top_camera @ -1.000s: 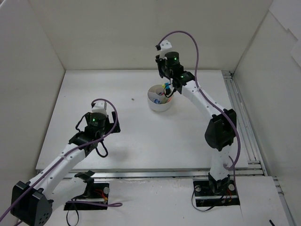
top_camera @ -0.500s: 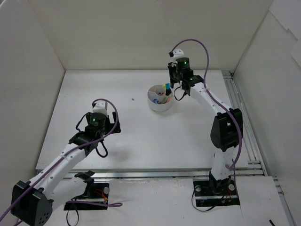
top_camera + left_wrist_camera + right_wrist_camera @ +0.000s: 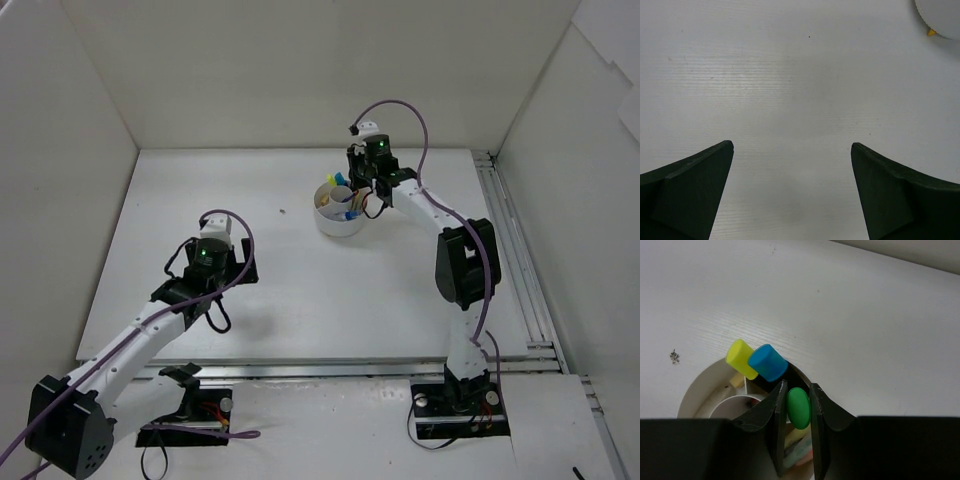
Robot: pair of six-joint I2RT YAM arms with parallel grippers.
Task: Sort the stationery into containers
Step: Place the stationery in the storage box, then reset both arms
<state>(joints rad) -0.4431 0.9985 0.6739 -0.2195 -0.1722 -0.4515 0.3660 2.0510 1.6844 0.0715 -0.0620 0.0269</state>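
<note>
Nearest the bases, the left gripper [image 3: 792, 144] hangs low over the bare white table [image 3: 300, 290] on the near-left side, its two dark fingers [image 3: 695, 190] spread wide with nothing between them. The low round white tub [image 3: 340, 224] sits well apart from it, toward the far middle of the table. In the left wrist view only the tub's curved edge shows, in the top corner, with a small yellow bit at its foot. Over the tub, the right gripper [image 3: 798, 389] points down with its fingers pressed against a green-capped highlighter [image 3: 798, 409], pinching it by the cap inside the tub's rim. Just beyond it, a yellow-capped highlighter [image 3: 741, 358] and a blue-capped highlighter [image 3: 768, 362] stand tilted and touching side by side in the tub. Which compartment each occupies cannot be told.
</note>
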